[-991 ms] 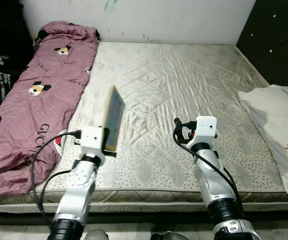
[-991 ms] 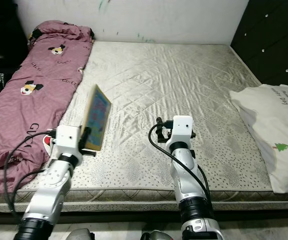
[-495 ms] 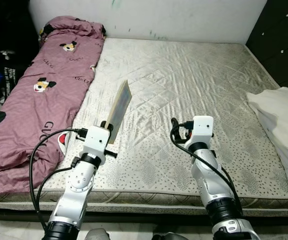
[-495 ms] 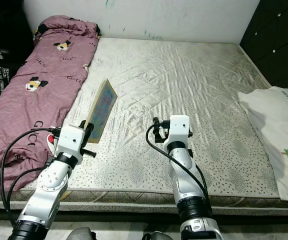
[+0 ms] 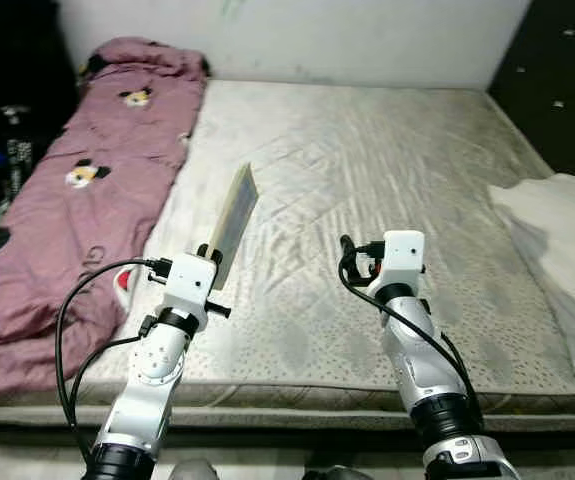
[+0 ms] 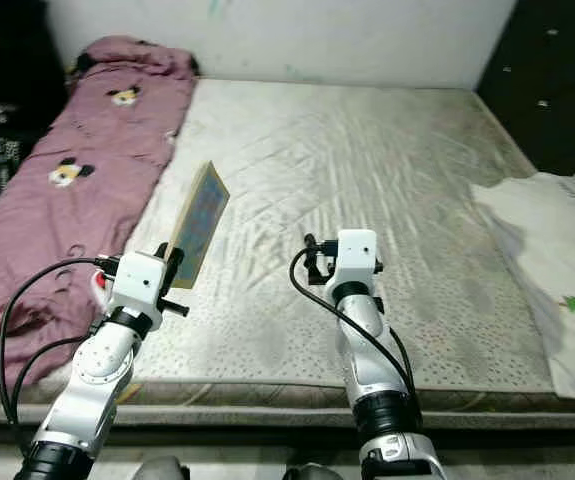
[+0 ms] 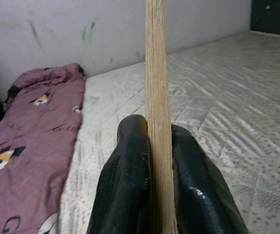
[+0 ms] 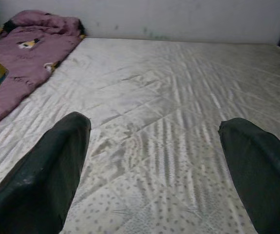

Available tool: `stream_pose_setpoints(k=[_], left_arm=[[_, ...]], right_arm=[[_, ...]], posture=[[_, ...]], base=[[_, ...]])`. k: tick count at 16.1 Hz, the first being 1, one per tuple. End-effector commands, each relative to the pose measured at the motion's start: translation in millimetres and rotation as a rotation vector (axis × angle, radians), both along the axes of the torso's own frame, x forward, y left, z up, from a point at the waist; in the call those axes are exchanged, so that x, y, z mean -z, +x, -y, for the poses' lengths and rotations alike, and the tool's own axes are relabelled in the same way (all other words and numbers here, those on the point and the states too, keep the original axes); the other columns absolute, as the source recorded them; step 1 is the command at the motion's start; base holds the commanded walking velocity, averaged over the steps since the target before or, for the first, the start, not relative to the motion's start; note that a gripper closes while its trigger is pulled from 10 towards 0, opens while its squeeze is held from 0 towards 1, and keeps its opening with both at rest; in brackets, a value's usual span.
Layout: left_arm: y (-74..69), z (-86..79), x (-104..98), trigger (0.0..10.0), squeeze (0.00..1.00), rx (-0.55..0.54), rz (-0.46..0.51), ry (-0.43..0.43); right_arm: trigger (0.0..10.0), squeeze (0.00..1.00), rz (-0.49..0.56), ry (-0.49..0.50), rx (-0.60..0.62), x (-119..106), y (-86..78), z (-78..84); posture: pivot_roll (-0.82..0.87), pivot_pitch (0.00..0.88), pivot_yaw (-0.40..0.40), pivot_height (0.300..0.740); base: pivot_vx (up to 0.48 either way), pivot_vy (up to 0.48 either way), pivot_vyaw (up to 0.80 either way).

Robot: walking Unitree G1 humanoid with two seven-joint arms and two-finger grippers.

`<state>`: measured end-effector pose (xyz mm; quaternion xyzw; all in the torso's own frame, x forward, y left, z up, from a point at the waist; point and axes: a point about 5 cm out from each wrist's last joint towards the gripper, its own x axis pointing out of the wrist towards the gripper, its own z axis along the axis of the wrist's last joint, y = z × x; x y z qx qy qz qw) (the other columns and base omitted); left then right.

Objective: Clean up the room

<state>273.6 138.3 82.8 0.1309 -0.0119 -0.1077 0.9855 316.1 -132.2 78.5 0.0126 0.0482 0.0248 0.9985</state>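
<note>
A thin, flat wooden board with a colourful face (image 6: 197, 222) stands upright on its edge above the mattress's (image 5: 367, 150) left front part. My left gripper (image 7: 154, 127) is shut on the board's lower edge (image 7: 155, 73), with one black finger (image 7: 130, 161) pressed to each side. My right gripper (image 8: 155, 122) hovers over the mattress's front middle. It is open wide, its fingers (image 8: 57, 170) far apart with nothing between them.
A purple quilt (image 5: 77, 190) with cartoon prints lies along the mattress's left side. A white pillow (image 5: 567, 240) with a small green tree print lies at the right edge. A dark headboard (image 5: 567, 70) stands at the back right, and dark bags (image 5: 7, 150) are on the left.
The view has shifted a little, so the camera moved. The board in my left gripper has turned from showing its face to nearly edge-on. The right gripper has stayed open.
</note>
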Motion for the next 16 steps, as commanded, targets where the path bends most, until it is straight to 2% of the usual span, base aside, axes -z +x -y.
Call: stream_pose_setpoints(k=[1,10,16], left_arm=[[3.1,3.6,-9.1,10.0,0.0,0.011,0.051,-0.01],[3.8,7.2,-9.5,10.0,0.0,0.026,0.05,-0.021],[4.2,7.6,-9.6,10.0,0.0,0.024,0.049,-0.024]], right_arm=[[10.0,0.0,0.009,0.001,-0.005,-2.4,2.0,0.6],[10.0,0.0,0.013,-0.018,-0.017,-2.7,2.5,-0.8],[10.0,0.0,0.014,-0.016,-0.016,-3.0,2.7,-0.4]], posture=[[0.07,0.0,-0.044,0.74],[0.07,0.0,-0.045,0.74],[0.07,0.0,-0.047,0.74]], base=[[0.0,0.0,0.0],[0.0,0.0,0.0],[0.0,-0.259,0.0]])
